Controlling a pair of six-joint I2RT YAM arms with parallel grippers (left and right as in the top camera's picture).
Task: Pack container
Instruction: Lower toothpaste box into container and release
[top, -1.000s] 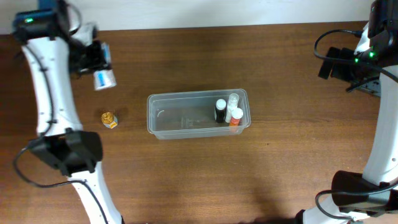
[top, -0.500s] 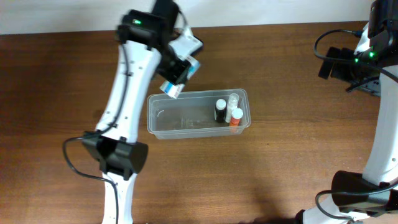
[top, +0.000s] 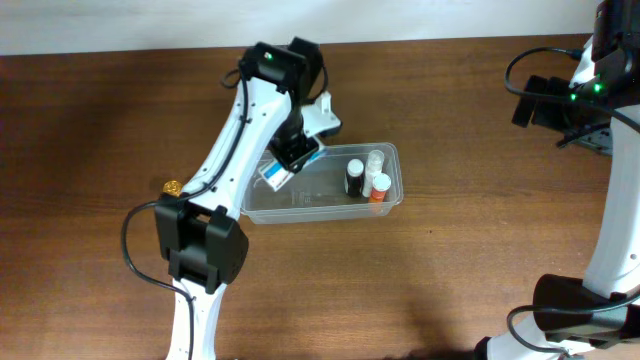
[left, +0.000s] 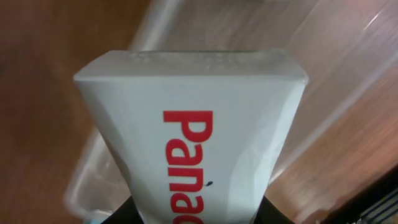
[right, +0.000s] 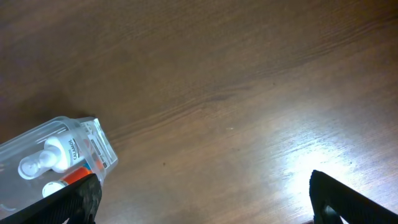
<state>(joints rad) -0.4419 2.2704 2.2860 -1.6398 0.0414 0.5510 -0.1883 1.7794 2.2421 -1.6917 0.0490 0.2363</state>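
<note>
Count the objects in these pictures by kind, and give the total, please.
Bottles: 3 (white-capped black bottle, clear bottle, orange bottle)
White box: 1
Container: 1
Small gold item: 1
Total: 6

The white box (left: 193, 143) hides most of the blurred container (left: 333, 71), its red lettering running off the bottom edge.
</note>
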